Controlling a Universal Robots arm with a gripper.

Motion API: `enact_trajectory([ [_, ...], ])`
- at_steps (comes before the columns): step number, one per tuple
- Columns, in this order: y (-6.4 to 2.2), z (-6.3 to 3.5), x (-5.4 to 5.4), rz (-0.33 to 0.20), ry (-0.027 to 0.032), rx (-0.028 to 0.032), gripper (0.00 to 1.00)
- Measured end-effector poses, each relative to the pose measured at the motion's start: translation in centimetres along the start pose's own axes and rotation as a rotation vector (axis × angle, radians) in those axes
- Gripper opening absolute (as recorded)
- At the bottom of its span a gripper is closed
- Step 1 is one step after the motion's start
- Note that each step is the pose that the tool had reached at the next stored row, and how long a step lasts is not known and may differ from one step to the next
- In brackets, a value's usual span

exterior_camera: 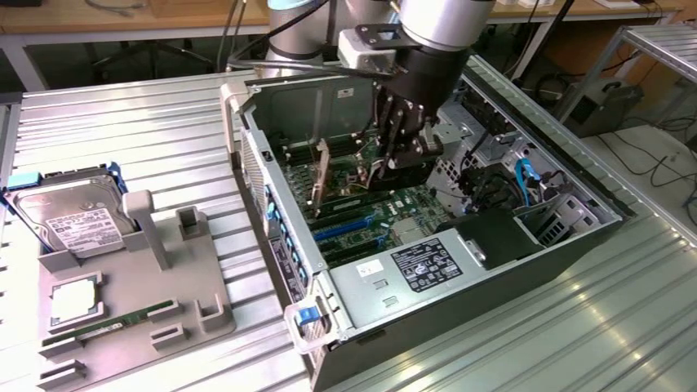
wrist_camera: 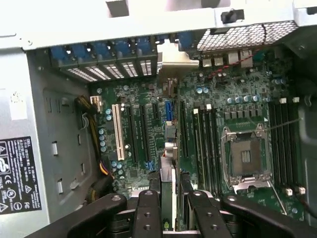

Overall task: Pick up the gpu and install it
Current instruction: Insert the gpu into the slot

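Note:
My gripper (exterior_camera: 384,175) reaches down into the open computer case (exterior_camera: 273,220), just above the motherboard (exterior_camera: 409,204). In the wrist view its black fingers (wrist_camera: 148,213) are shut on the gpu (wrist_camera: 168,163). I see the gpu edge-on as a thin upright card running away from the gripper (wrist_camera: 168,210). The card's silvery bracket (wrist_camera: 173,57) sits against the case's rear slot openings. The card stands over the expansion slots, between the white slot (wrist_camera: 117,131) and the memory slots (wrist_camera: 200,144). Whether it is seated I cannot tell.
A grey holder (exterior_camera: 142,286) on the exterior view's left carries a silver hard drive (exterior_camera: 65,216), a green memory stick (exterior_camera: 114,320) and a square chip (exterior_camera: 74,298). Inside the case are the power supply (exterior_camera: 419,265), the CPU socket (wrist_camera: 247,153) and blue cables (exterior_camera: 525,184).

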State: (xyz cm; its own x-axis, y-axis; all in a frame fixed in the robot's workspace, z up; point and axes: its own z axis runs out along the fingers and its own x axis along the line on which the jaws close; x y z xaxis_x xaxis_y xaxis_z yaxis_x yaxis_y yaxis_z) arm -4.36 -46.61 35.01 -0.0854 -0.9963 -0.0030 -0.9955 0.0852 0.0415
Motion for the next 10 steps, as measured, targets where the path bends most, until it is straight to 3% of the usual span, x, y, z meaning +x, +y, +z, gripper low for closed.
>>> enact_trajectory([
  [3,0.17,0.73,0.0,-0.031,0.0013,-0.0001,0.26],
  [6,0.76,1.47,-0.1,-0.039,0.0016,-0.0001,0.26],
  [10,0.87,2.18,-0.1,-0.046,0.0018,0.0003,0.26],
])
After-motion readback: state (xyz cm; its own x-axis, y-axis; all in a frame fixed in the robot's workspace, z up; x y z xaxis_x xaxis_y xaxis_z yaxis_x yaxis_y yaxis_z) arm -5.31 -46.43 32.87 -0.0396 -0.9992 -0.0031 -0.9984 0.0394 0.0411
